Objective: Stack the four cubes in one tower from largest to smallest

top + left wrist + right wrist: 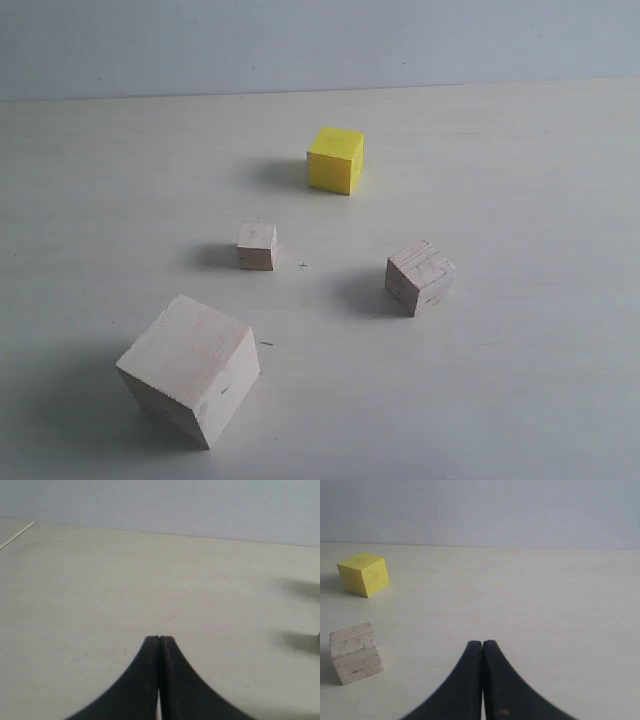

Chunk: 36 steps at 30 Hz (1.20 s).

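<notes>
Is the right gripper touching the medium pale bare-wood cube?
Apart. The right wrist view shows bare tabletop between the right gripper and the medium pale bare-wood cube.

Small dark marks [432, 298] on the medium cube [419, 277] are perhaps writing, too small to read.

Largest cube [190, 368] sitting front-left on surface [520, 380]; smallest cube [257, 246] behind it, medium cube [419, 277] lying to the right, 2nd-largest cube [336, 160] farthest back.

Left gripper [159, 639] and right gripper [482, 643] both closed, black fingertips pressed together, empty.
</notes>
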{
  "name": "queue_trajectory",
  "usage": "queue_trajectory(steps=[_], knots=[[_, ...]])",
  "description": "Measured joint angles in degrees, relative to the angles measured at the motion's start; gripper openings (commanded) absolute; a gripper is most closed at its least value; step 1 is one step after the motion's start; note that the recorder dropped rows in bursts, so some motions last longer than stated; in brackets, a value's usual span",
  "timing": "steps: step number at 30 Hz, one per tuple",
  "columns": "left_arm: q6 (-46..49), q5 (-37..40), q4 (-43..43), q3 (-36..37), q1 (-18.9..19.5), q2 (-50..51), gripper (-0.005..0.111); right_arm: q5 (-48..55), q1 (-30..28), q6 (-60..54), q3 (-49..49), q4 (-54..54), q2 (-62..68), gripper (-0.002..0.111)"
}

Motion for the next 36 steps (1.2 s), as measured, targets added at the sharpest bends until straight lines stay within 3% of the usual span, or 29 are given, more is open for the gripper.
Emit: queue_trajectory(steps=[25,28,36], knots=[[0.0,0.0,0.0,0.0,0.0,0.0,0.000,-0.7,0.0,0.0,0.0,0.0,0.0,0.000],[0.0,-1.9,0.0,0.0,0.0,0.0,0.000,-6.4,0.0,0.0,0.0,0.0,0.0,0.000],[0.2,-16.3,0.0,0.2,0.0,0.0,0.000,-28.1,0.0,0.0,0.0,0.0,0.0,0.000]])
